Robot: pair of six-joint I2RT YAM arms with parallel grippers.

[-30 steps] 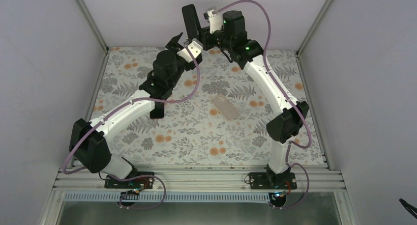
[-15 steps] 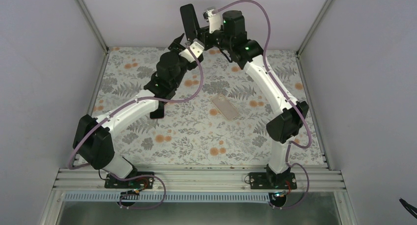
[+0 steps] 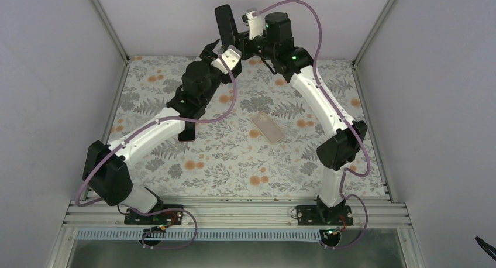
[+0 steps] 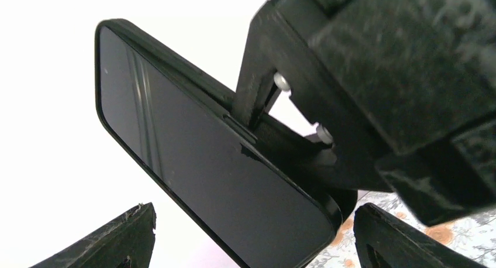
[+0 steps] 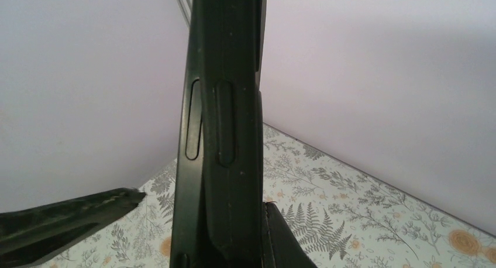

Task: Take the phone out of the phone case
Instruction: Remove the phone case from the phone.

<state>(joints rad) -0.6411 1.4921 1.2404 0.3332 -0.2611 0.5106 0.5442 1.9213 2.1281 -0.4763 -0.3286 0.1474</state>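
A black phone point(image 3: 224, 23) in its black phone case point(image 5: 234, 162) is held upright above the table's far edge, my right gripper point(image 3: 234, 38) shut on its lower part. The right wrist view shows it edge-on, a thinner layer point(image 5: 193, 122) with a button slot lying against the case's thicker side. One right finger point(image 5: 286, 239) presses the case; the other is hidden. The dark screen point(image 4: 199, 162) fills part of the left wrist view. My left gripper point(image 4: 257, 244) stands open, its fingertips either side of the phone's lower corner without touching it.
A flat beige rectangle point(image 3: 268, 127) lies on the floral table cover point(image 3: 234, 162) at mid-table. White walls with metal corner posts point(image 3: 108, 22) close in the back and both sides. Both arms reach to the far middle.
My left arm swayed slightly toward the phone and back, its gripper staying open just below it. The right arm and the phone have not moved.
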